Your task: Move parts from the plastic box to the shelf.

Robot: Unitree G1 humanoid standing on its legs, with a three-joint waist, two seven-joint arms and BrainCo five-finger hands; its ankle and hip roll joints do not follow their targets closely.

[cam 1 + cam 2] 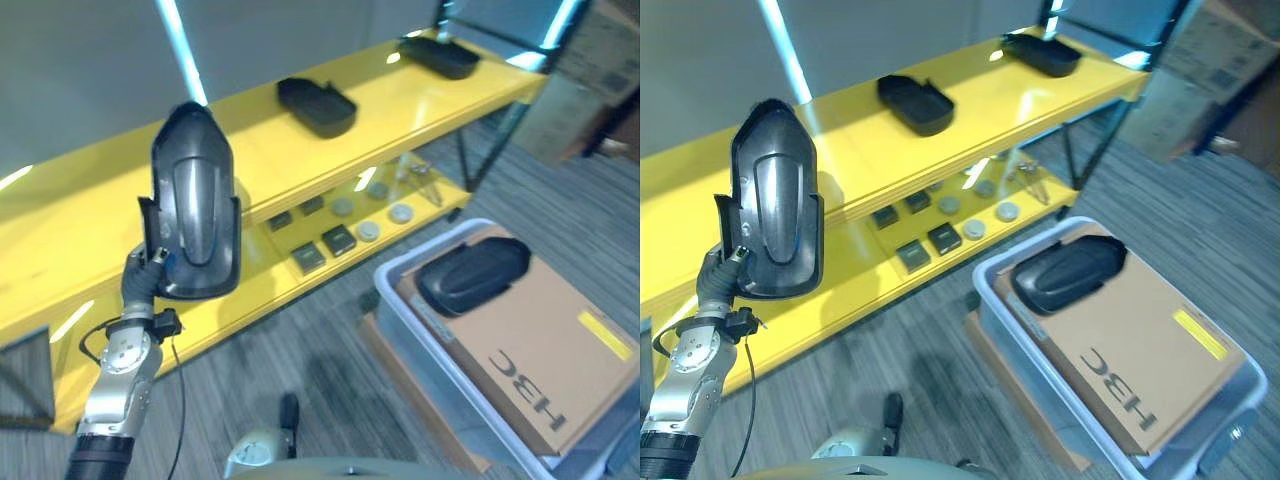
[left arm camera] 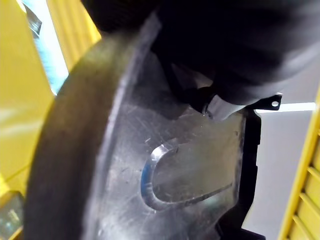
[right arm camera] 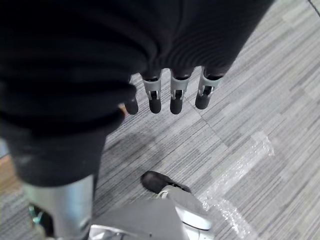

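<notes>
Dark letters (image 1: 528, 390), upside down, on cardboard (image 1: 520, 330) in plastic box (image 1: 398, 292) — yellow label (image 1: 604, 334) unreadable.

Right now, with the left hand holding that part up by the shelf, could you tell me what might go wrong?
The left hand grips the tall dark part only at its lower edge, so it could tip or slip. Swinging it onto the yellow shelf, it might clip the shelf's edge or the part already lying there.

Grey striped carpet tiles (image 1: 560, 215) cover the floor from six to three o'clock. A plain grey wall (image 1: 90, 70) spans nine to twelve o'clock, crossed by bright cyan light strips (image 1: 182, 45). Stacked brown cardboard cartons (image 1: 590, 75) stand at two o'clock.
</notes>
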